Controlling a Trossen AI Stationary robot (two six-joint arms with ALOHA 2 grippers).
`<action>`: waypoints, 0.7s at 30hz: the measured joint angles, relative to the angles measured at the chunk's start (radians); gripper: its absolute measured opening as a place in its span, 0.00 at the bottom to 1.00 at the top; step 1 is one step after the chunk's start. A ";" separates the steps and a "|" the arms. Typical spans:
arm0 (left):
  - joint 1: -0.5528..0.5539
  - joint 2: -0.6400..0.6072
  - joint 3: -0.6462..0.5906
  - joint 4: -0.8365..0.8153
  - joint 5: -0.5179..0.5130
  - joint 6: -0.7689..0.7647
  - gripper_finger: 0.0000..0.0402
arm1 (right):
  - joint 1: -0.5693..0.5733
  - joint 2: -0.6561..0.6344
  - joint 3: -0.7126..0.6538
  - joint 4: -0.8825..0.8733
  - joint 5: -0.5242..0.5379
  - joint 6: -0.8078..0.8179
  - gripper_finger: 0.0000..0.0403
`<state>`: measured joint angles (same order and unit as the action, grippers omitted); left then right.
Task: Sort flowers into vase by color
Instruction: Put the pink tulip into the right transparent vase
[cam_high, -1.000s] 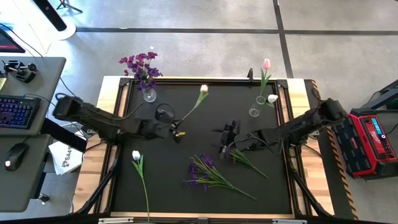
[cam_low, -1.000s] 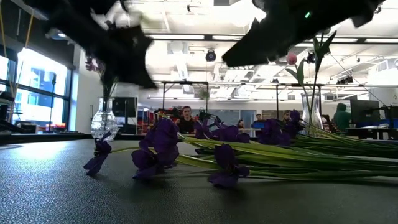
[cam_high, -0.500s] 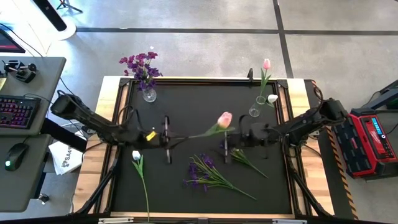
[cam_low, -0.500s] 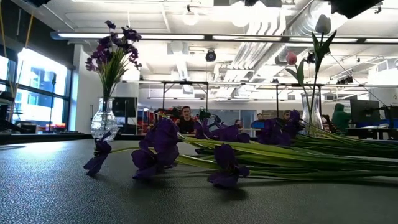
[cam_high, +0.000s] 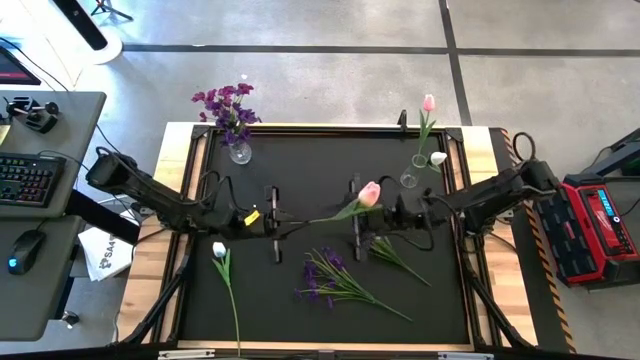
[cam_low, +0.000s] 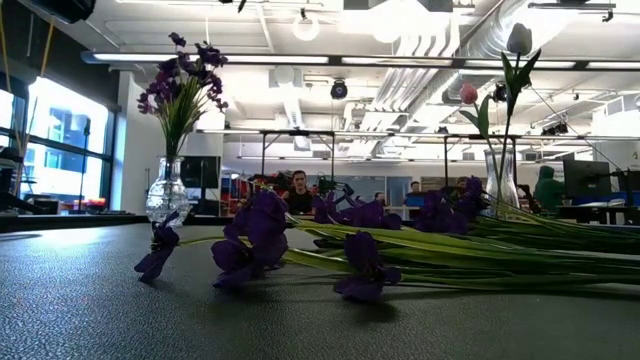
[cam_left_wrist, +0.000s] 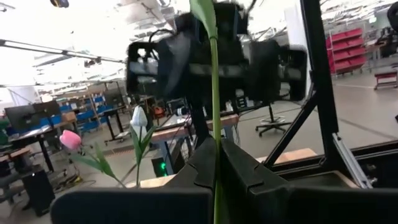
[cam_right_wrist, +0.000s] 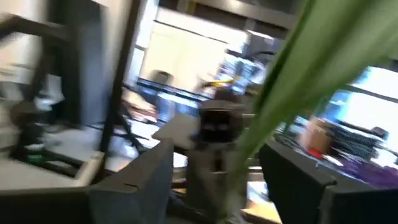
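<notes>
My left gripper (cam_high: 283, 221) is shut on a pink tulip (cam_high: 369, 193) and holds it roughly level above the mat's middle, its bud toward the table's right. My right gripper (cam_high: 346, 212) faces it, open. Its fingers stand either side of the green stem (cam_right_wrist: 292, 81) just short of the bud, with gaps showing. At the far left a glass vase (cam_high: 239, 152) holds purple flowers. At the far right another vase (cam_high: 409, 178) holds a pink and a white tulip. A white tulip (cam_high: 220, 251), a purple bunch (cam_high: 330, 280) and a green stem (cam_high: 397, 257) lie on the mat. My left gripper pinches the tulip's stem near its lower end (cam_left_wrist: 214, 134) between its two fingers. The fingers come about level from the table's left and lie along the stem. The flower is lifted clear of the mat, with its bud end (cam_high: 366, 196) reaching past my right gripper.
The mat's raised wooden frame (cam_high: 190, 135) borders the work area. A desk with a keyboard (cam_high: 28, 180) and a mouse stands to the left, a red case (cam_high: 592, 225) to the right. In the low view the purple flowers (cam_low: 300, 240) lie in front and people sit far behind.
My left gripper has risen off the mat and tipped up to about level, swinging the pink tulip so that its bud has gone from toward the far edge to toward the table's right. My right gripper has risen from the mat to the stem near the bud.
</notes>
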<state>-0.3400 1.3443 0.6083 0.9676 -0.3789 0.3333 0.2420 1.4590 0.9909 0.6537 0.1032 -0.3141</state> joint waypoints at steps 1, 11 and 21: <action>0.001 0.003 0.000 0.000 -0.001 -0.008 0.00 | 0.000 0.000 0.020 -0.037 0.042 -0.001 0.52; -0.001 0.005 0.000 -0.018 -0.007 -0.011 0.00 | 0.045 0.000 0.150 -0.344 0.119 0.032 0.26; 0.017 0.004 0.000 -0.106 -0.097 -0.063 0.05 | 0.114 -0.003 0.229 -0.568 0.448 0.055 0.03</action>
<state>-0.3227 1.3482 0.6086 0.8613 -0.4763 0.2706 0.3558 1.4557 1.2198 0.0857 0.5513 -0.2592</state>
